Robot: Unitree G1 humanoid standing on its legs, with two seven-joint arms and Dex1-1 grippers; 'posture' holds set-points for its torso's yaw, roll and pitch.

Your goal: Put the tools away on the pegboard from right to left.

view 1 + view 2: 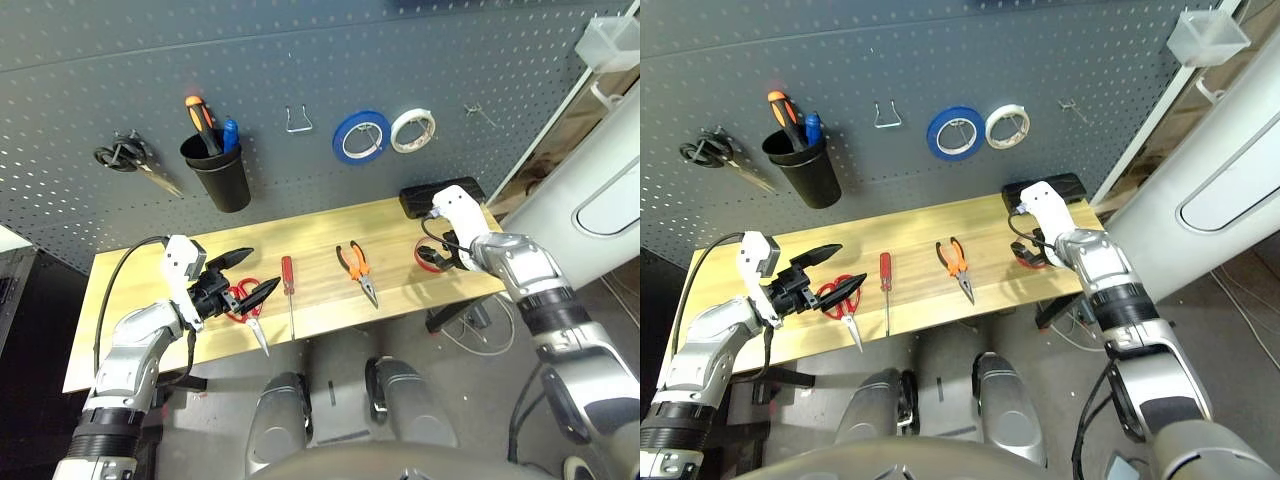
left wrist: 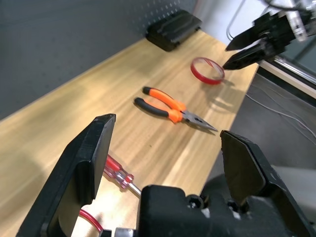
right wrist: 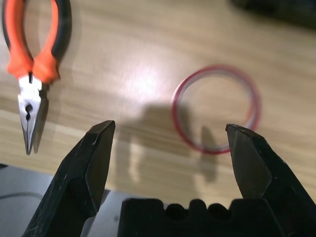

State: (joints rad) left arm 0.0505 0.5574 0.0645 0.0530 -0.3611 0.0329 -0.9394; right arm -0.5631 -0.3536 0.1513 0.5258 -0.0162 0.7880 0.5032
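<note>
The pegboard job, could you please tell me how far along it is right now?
Nothing is put away yet: the red tape ring, orange-handled pliers, red-handled screwdriver and red-handled scissors all lie on the tabletop. In hand: the right gripper, jaws open, hangs by the tape ring, the rightmost tool. The left gripper hovers open over the scissors. All four hangings on the pegboard remain.

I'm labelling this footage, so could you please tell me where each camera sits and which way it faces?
Head views: forward and down at the table and pegboard, over both silver forearms.
Left wrist view: along the open left hand across the table to the pliers.
Right wrist view: down past the open right hand at the red tape ring.
Both wrist views share pliers and ring.
</note>
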